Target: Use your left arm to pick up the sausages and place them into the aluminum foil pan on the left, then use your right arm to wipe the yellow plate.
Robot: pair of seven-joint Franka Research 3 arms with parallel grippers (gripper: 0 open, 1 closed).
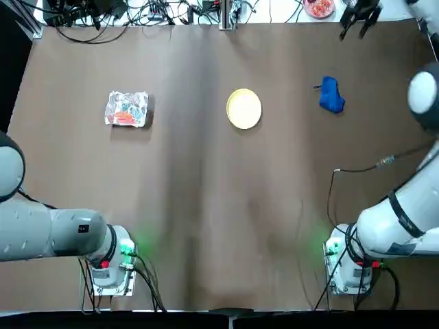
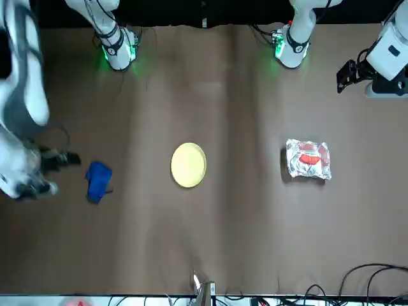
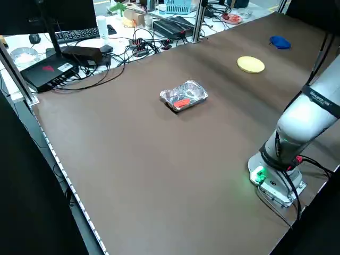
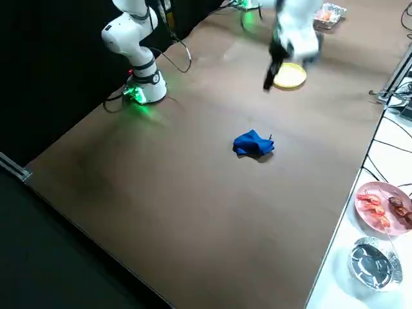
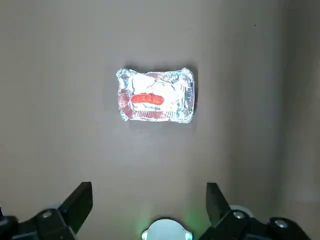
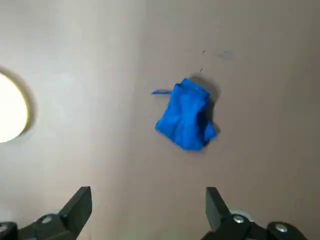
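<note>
Now: sausage (image 1: 123, 117) lies inside foil pan (image 1: 127, 109), at 9 o'clock from yellow plate (image 1: 243, 108) in top view. Plate bare — blue cloth (image 1: 331, 95) crumpled on tabletop (image 1: 206, 205) at its 3 o'clock, well apart. Left gripper (image 5: 149, 200) high above pan, jaws wide open, empty. Right gripper (image 6: 148, 202) above cloth — jaws wide, holding nothing.

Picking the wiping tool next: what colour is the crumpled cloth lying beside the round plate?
Bright blue; the crumpled cloth shows best in the right wrist view.
</note>
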